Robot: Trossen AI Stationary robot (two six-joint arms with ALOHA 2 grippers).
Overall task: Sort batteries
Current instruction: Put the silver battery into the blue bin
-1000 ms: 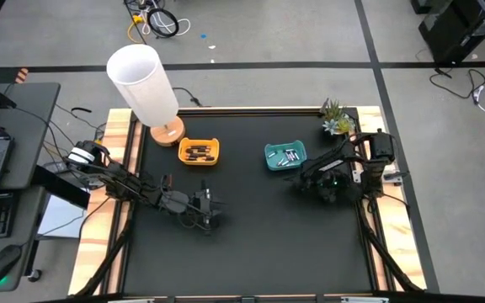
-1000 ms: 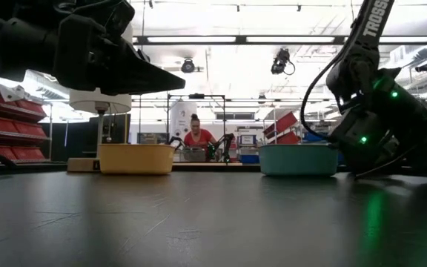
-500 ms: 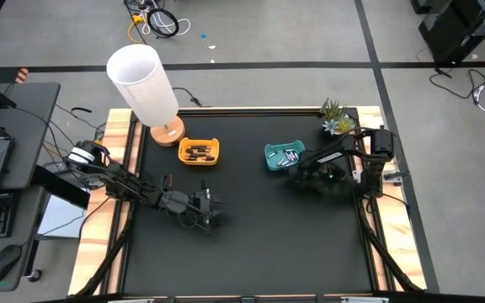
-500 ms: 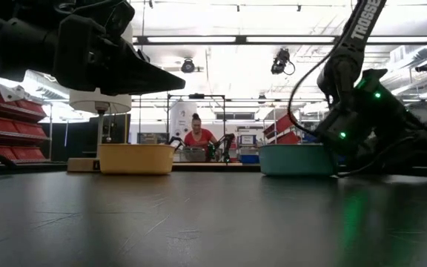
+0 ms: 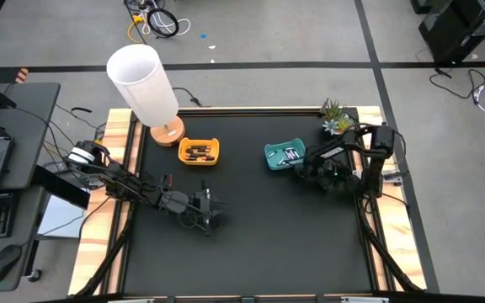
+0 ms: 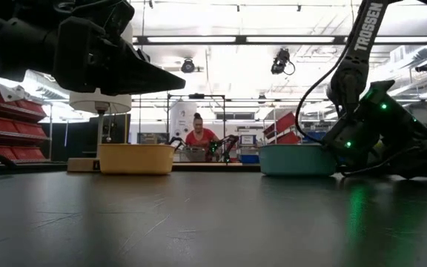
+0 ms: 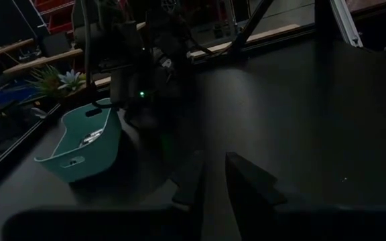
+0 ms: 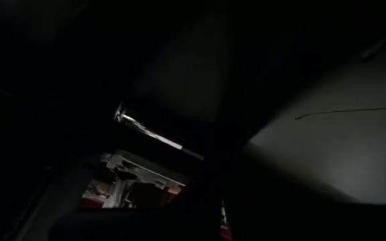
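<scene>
An orange tray at the far middle of the black table holds dark batteries. To its right, a teal tray holds pale silver batteries. My right gripper is shut and low at the teal tray's right side, a dark shape beside that tray in the left wrist view. My left gripper hovers over the table's left half and points toward the table's right side. A narrow gap shows between its fingers, with nothing in it. The right wrist view is almost all dark. My right gripper stands close against the teal tray's right wall, coming at it from the table's right side and slanting down. I cannot tell whether it touches the wall, since the arm's dark body covers that spot.
A lamp with a white shade stands at the far left corner, its wooden base just left of the orange tray. A small potted plant sits at the far right corner. A person shows far beyond the table.
My right gripper has swung from the table's right side toward the far edge and left, ending beside the teal tray, and it has stayed shut. My left gripper has kept still.
</scene>
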